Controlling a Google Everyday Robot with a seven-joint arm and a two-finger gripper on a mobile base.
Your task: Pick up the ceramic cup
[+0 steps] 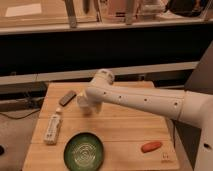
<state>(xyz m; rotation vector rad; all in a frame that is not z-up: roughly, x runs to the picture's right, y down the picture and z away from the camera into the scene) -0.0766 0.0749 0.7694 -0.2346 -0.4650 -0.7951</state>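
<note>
- Wooden table (pixel 120 131) fills the middle, with dark shelves behind it.
- White arm (pixel 145 102) reaches across from the right.
- Gripper (pixel 84 103) hangs low near the back left of the table; I cannot tell how its jaws stand.
- Cup may be partly hidden by the gripper; I cannot make it out for sure.
- Bottle (pixel 52 128) lies left, dark block (pixel 67 97) behind it, green plate (pixel 84 151) in front, orange thing (pixel 151 146) right.

Gripper (pixel 84 106) apparently behind plate (pixel 84 150), mid-table (pixel 125 130)
</note>
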